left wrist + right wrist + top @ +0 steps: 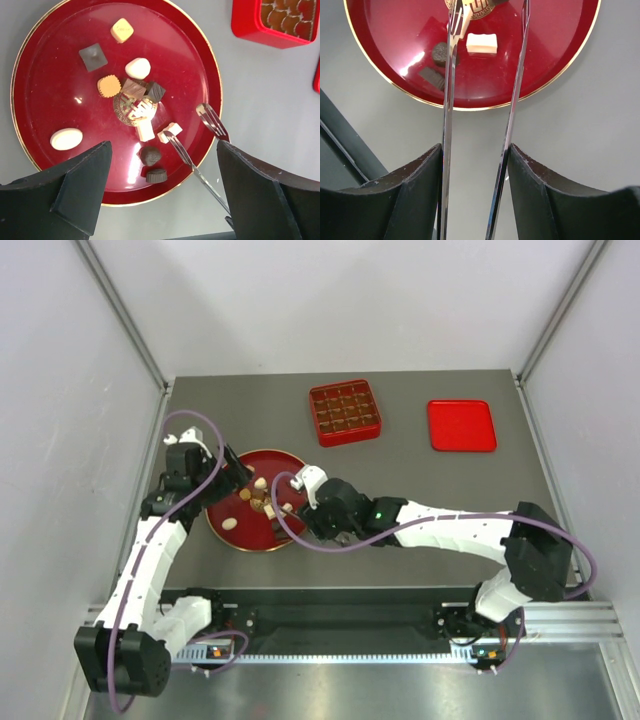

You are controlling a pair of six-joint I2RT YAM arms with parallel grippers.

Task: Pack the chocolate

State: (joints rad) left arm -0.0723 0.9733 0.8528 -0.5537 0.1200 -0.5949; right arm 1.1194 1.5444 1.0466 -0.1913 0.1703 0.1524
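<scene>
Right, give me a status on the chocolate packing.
Done: the box stands open, its lid set aside; whether any cell is filled is unclear. In hand: the right gripper holds tongs, their tips open either side of a cream block on the plate; the left gripper hovers open above. Left: about eleven chocolates lie on the plate, then closing the lid.

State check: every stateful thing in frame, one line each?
left pincer: open, empty, above the plate
right pincer: shut on the tongs
tongs: tips apart over the plate, nothing clamped
chocolate: loose on the plate
box: open, lid off
lid: lying flat, right of the box
</scene>
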